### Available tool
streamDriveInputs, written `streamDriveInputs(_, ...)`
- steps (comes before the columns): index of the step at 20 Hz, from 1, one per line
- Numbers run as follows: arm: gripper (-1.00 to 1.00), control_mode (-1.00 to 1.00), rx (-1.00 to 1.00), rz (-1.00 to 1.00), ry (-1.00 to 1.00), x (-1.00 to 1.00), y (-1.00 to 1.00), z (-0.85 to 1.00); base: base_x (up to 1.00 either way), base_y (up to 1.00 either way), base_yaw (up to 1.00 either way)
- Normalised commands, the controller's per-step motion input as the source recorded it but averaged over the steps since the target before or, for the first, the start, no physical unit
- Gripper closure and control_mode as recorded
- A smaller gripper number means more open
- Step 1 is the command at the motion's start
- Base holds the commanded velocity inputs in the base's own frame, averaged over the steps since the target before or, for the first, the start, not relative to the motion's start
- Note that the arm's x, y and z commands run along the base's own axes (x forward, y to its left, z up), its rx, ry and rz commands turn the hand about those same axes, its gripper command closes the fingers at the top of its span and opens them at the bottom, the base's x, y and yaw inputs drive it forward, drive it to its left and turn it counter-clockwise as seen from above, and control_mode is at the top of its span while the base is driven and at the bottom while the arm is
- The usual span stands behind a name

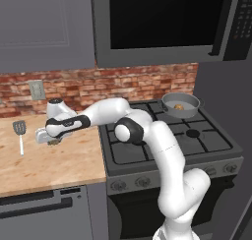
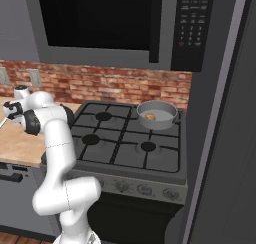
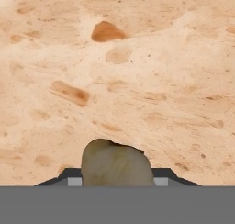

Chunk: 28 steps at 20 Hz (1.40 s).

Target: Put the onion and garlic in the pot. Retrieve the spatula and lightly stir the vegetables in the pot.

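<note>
The garlic [image 3: 117, 163], a dull grey-brown lump, lies on the wooden counter [image 1: 59, 165] left of the stove. My gripper [image 1: 52, 139] is down over it, and in the hand view both fingertips [image 3: 75, 181] press close against its sides. The garlic [image 1: 54, 142] barely shows under the hand in the left base view. The onion [image 1: 178, 106] sits inside the grey pot [image 1: 193, 102] on the back right burner; from the right side the onion [image 2: 150, 116] and pot [image 2: 170, 109] show too. The spatula [image 1: 20, 135] lies flat on the counter, a little left of the gripper.
The black stove [image 1: 162, 135] lies between the counter and the pot. A brick wall with an outlet [image 1: 36, 89] backs the counter, and a microwave [image 2: 110, 23] hangs above the stove. The counter's front edge runs near the bottom left.
</note>
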Motion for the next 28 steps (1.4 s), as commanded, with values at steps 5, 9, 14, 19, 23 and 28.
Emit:
streamDriveInputs(5,1.00,-1.00,0.00,0.00,-0.08,-0.32,0.00,0.03,0.00,0.00,0.00)
streamDriveInputs(9,1.00,-1.00,0.00,0.00,-0.19,-0.77,-0.01,0.23,0.00,0.00,0.00)
streamDriveInputs(14,1.00,-1.00,0.01,-0.02,-0.24,-0.83,-0.14,0.33,0.00,0.00,0.00)
streamDriveInputs(19,1.00,-1.00,0.04,-0.05,-0.35,-0.76,-0.29,0.37,0.00,0.00,0.00)
streamDriveInputs(23,1.00,-1.00,0.06,-0.07,-0.35,-0.68,-0.36,0.43,0.00,0.00,0.00)
streamDriveInputs(28,1.00,-1.00,0.06,-0.09,-0.21,-0.43,-0.43,0.62,0.00,0.00,0.00)
